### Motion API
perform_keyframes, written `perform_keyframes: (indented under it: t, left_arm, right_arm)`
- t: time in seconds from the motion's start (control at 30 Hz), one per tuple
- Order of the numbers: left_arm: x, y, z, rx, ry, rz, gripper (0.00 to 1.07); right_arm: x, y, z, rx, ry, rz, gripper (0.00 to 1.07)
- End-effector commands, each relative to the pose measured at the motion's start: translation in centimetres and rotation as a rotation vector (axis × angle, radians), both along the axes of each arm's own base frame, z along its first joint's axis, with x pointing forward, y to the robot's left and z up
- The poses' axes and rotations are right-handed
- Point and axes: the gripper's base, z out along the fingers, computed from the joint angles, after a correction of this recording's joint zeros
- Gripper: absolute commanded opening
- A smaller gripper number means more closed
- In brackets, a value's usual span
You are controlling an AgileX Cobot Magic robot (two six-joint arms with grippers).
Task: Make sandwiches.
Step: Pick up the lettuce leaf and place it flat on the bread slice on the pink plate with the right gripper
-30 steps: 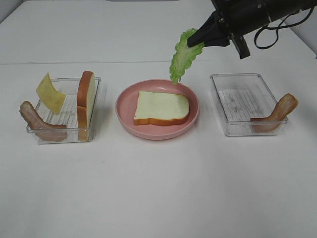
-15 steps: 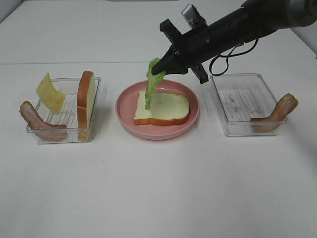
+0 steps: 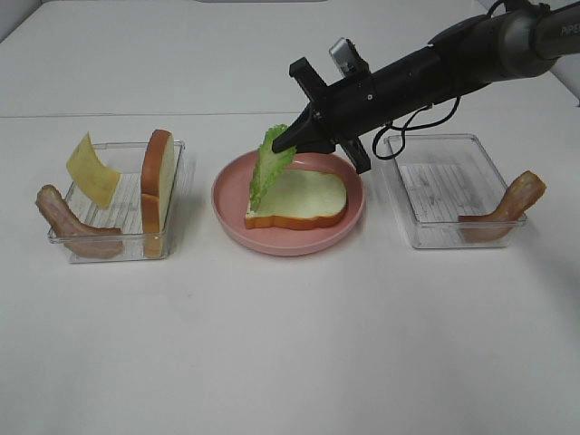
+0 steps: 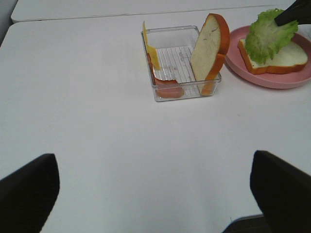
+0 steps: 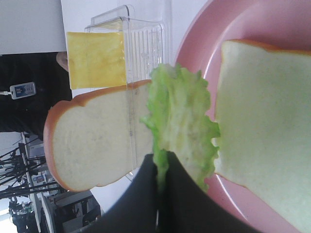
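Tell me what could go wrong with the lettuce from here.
1. The lettuce is nearly upright at one end of the bread slice; released now, it may flop onto the pink plate instead of lying flat on the bread.
2. The right gripper pinches only its top edge, so the leaf could slip out early or land crumpled.

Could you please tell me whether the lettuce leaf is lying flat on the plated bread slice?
Not flat: the lettuce leaf hangs nearly upright, pinched by the right tool, its lower edge reaching the bread slice.
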Motion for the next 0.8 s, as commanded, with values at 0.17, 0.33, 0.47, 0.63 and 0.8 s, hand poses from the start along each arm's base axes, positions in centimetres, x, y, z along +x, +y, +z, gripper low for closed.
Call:
perform_keyframes:
  t: [0.17,0.33,0.47,0.63,0.8]
  left_arm:
    - [-0.2,0.0,-0.1,-0.003,-0.014,-0.001,1.02]
    - [-0.2,0.0,-0.1,-0.003,-0.014,-0.001,1.02]
    - [-0.2,0.0,-0.1,-0.003,-0.014,-0.001,1.02]
    - [-0.2,0.0,-0.1,-0.003,-0.014,-0.001,1.02]
    - [-0.2,0.0,-0.1,-0.003,-0.014,-0.001,1.02]
  right_arm:
    - [-0.2,-0.2,-0.8,-0.083,-0.015,0.041,0.0]
    - [-0.3,-1.0,-1.5,-0.197,0.0,0.044,0.0]
    - [-0.3,-1.2,-1.7,-0.229,0.004,0.05,0.0]
    - [-0.3,-1.3,-1.7,-0.249,-0.009,0.056,0.0]
    - [-0.2,-1.4,-1.2,-0.261,-0.031,0.058,0.0]
